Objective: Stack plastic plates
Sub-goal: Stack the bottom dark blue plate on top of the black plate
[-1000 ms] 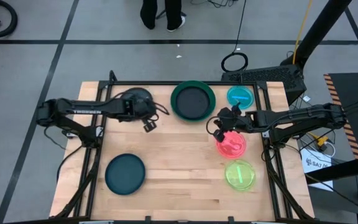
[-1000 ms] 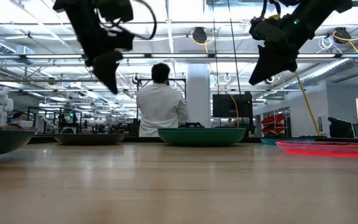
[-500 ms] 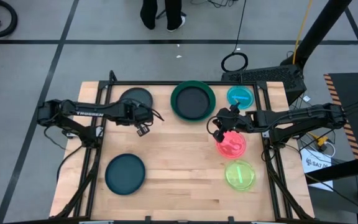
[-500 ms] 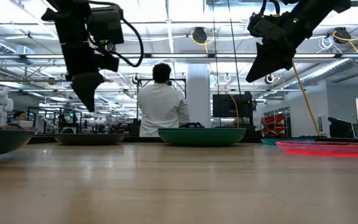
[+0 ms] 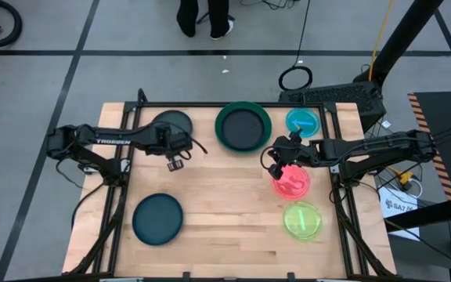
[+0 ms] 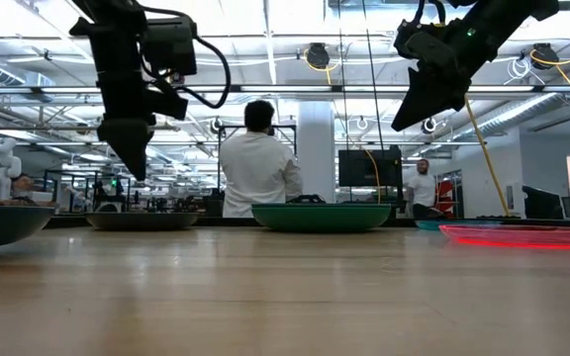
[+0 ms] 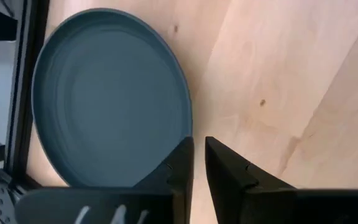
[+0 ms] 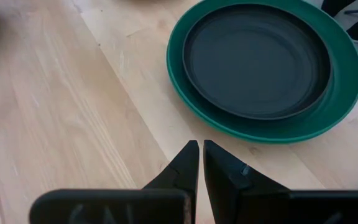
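Note:
A large green plate (image 5: 243, 128) lies flat at the table's far middle with a dark grey plate (image 8: 253, 59) nested in it. Another dark grey plate (image 5: 171, 122) lies at far left, and a teal plate (image 5: 157, 218) at near left. The blue (image 5: 302, 121), pink (image 5: 292, 182) and lime (image 5: 302, 220) translucent plates lie in a row on the right. My left gripper (image 5: 174, 164) hangs shut above bare wood between the two left plates. My right gripper (image 5: 271, 163) hangs shut in the air between the green plate and the pink one.
Bare wood spreads across the table's middle and near edge (image 5: 233, 227). A black frame rail (image 7: 17, 81) runs along the table's left side beside the teal plate. People stand in the room beyond the far edge (image 6: 257, 163).
My left gripper has moved away from the far-left dark grey plate, toward the table's left and near edges, and has come down a little, its fingers staying shut. The plates have kept their places.

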